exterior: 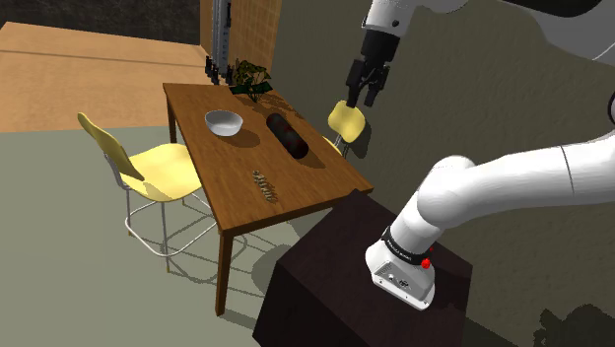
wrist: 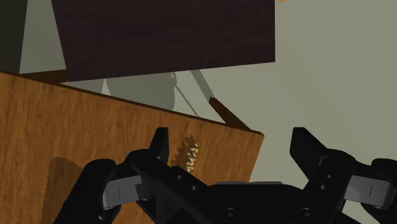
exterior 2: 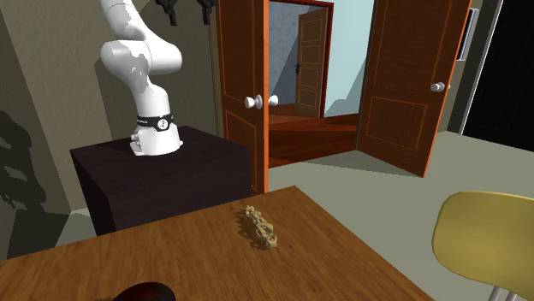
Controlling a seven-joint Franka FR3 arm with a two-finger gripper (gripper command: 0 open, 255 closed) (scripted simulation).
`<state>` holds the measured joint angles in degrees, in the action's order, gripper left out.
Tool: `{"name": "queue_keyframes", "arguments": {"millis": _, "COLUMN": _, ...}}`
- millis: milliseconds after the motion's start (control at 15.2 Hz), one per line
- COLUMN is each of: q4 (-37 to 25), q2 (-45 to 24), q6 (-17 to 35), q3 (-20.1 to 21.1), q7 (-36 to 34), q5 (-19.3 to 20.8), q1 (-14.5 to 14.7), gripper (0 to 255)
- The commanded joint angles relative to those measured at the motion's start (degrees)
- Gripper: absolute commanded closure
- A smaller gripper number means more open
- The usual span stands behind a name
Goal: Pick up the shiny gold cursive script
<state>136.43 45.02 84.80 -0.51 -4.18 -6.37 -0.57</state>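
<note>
The gold script (exterior: 264, 185) lies on the surface (exterior: 212, 163) near the edge by the stand (exterior: 325, 266), its long axis along the surface's length. It is well below the gripper (exterior: 362, 89), whose fingers (wrist: 158, 149) stand wide apart, empty.

Dimly, evenly lit; crisp edge to edge. Faint shadows under the yellow chair (exterior: 158, 168) and wooden table (exterior: 229, 163) across the floor (exterior: 69, 266); blotchy dark ones on the wall (exterior 2: 26, 162). Brighter beyond the open doorway (exterior 2: 287, 60).
</note>
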Motion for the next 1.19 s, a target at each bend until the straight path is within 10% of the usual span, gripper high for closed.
{"name": "queue_keyframes", "arguments": {"millis": 0, "q4": 0.0, "q2": 0.0, "q6": 0.0, "q3": 0.0, "q7": 0.0, "q5": 0.0, "q1": 0.0, "gripper": 0}}
{"name": "queue_keyframes", "arguments": {"millis": 1122, "q4": 10.7, "q2": -25.0, "q6": 37.0, "q3": 4.1, "q7": -2.6, "q5": 0.5, "q1": -0.7, "gripper": 0}}
